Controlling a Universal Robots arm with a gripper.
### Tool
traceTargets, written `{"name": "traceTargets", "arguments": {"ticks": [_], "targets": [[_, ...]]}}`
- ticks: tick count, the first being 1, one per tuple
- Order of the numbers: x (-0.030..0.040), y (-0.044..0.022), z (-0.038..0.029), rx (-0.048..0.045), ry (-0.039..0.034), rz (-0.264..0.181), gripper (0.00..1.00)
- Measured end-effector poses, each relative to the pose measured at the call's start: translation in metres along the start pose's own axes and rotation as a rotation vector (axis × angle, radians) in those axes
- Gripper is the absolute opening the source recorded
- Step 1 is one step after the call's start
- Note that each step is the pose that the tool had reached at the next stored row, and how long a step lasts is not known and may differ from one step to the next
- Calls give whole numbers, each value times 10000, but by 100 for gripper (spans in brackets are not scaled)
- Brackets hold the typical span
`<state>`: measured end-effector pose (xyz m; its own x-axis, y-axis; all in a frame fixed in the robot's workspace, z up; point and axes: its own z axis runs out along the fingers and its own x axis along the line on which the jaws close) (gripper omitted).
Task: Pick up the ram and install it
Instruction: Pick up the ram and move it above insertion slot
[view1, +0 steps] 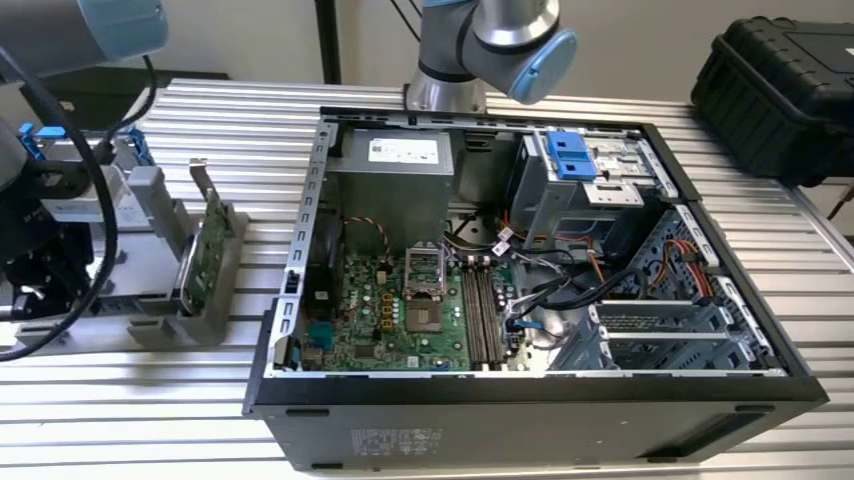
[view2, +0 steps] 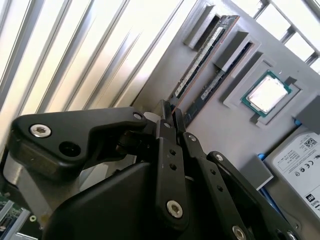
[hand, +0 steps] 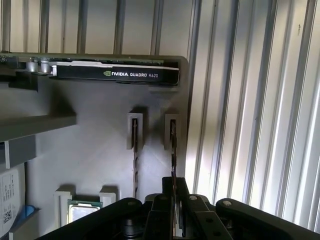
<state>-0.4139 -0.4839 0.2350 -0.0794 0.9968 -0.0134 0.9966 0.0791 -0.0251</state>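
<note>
Clamping the ram (hand: 173, 150) in its holder (hand: 100, 150), my gripper (hand: 175, 184), closed on it, should stay square, not twisting.

Your arm's silver-grey tubular joints (view1: 474, 40) carry rounded light-blue end caps (view1: 545, 62). Look at the black metal linkage gripper (view2: 169, 111): its flat matte bars overlap like scissor blades, pinned by small silver screws (view2: 174, 208), with a round silver bolt (view2: 40, 131) in its broad outer link. Thick black cables (view1: 83, 160) loop just beside that gripper's mount.
</note>
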Motion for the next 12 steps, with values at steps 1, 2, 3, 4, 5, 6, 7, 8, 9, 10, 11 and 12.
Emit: {"name": "traceTargets", "arguments": {"ticks": [1, 2, 3, 4, 5, 6, 7, 8, 9, 10, 11, 12], "targets": [[0, 0, -8, -1, 1, 0, 0], [0, -1, -18, 0, 0, 0, 0], [0, -1, -27, 0, 0, 0, 0], [-1, -1, -36, 0, 0, 0, 0], [-1, -1, -44, -1, 0, 0, 0], [-1, -2, -54, 0, 0, 0, 0], [-1, -2, -63, -1, 0, 0, 0], [-1, -2, -73, 0, 0, 0, 0], [-1, -2, -82, 0, 0, 0, 0], [-1, -3, -91, 1, 0, 0, 0], [-1, -3, -100, 0, 0, 0, 0], [-1, -3, -109, -1, 1, 1, 0]]}}
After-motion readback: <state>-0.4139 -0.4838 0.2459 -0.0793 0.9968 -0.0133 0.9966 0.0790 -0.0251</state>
